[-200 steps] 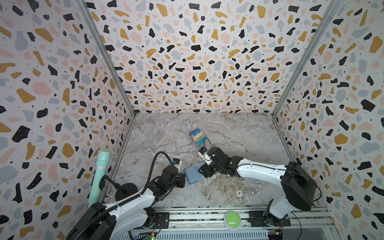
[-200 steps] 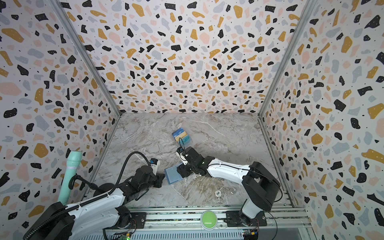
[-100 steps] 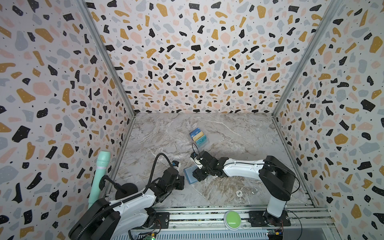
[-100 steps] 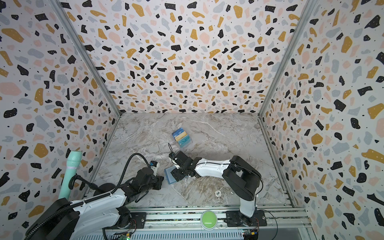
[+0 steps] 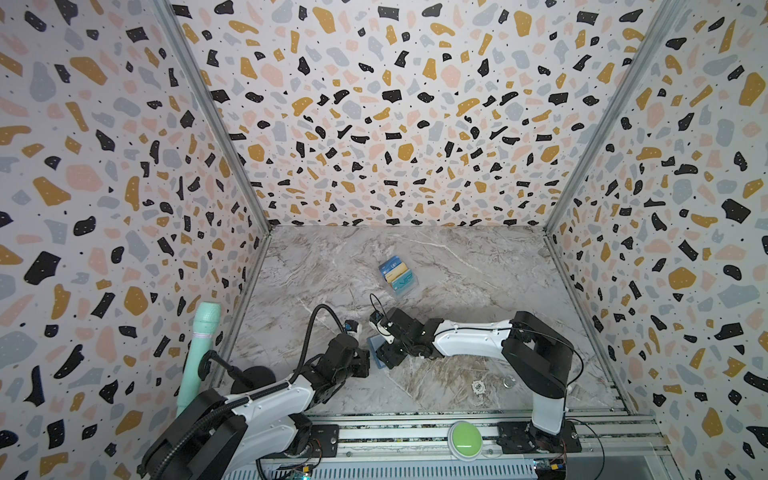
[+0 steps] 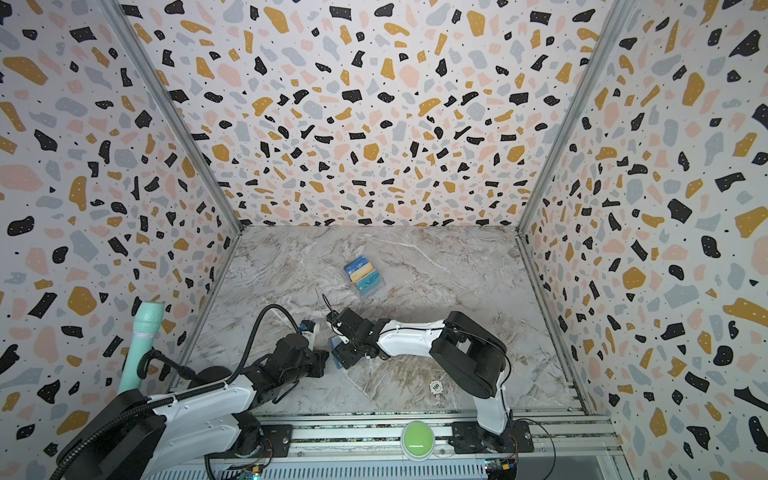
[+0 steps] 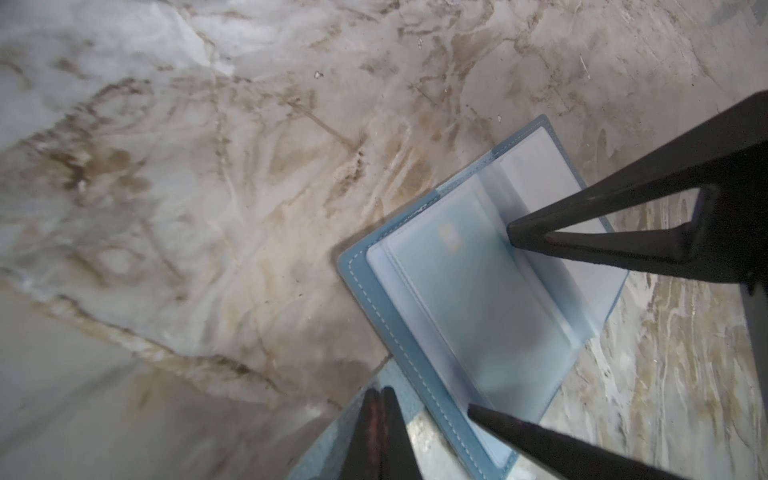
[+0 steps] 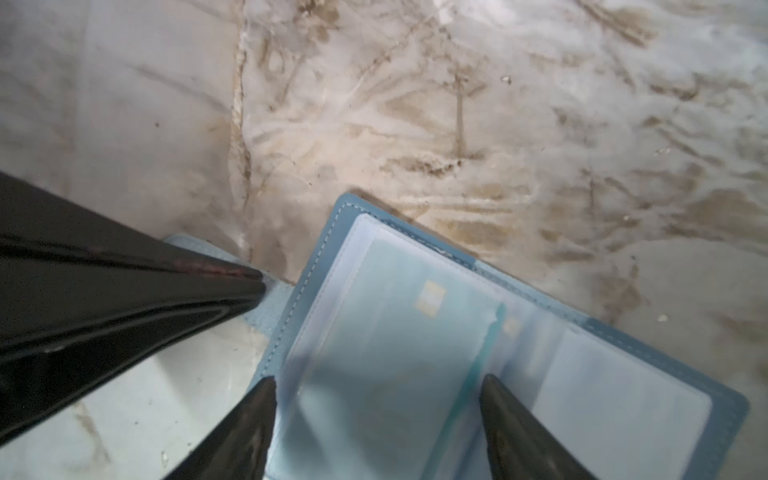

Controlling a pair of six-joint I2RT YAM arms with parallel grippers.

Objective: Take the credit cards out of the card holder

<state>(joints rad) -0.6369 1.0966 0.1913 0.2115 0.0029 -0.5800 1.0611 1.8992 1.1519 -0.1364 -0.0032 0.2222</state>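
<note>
The card holder point(image 5: 374, 347) point(image 6: 332, 345) lies open on the marble table, its clear sleeve pages up point(image 7: 478, 299) point(image 8: 415, 353). A teal credit card point(image 8: 399, 332) point(image 7: 457, 286) with a gold chip sits inside one sleeve. My left gripper point(image 7: 378, 392) point(image 5: 366, 360) point(image 6: 323, 360) is shut, tips resting on the holder's strap tab point(image 8: 259, 320). My right gripper point(image 8: 379, 380) point(image 7: 494, 320) point(image 5: 385, 354) point(image 6: 344, 354) is open, its fingers either side of that sleeve. Farther back, three credit cards point(image 5: 397, 274) point(image 6: 363, 274), dark blue, tan and teal, stand in a clear stand.
A mint-green cylinder point(image 5: 199, 349) leans at the left wall. A small round disc point(image 5: 478, 387) and a ring point(image 5: 509, 380) lie near the front right. A green button point(image 5: 464, 439) sits on the front rail. Terrazzo walls close three sides.
My right gripper has slid left and toward the front over the open card holder, and its jaws have spread wider. The left gripper has stayed shut at the strap tab.
</note>
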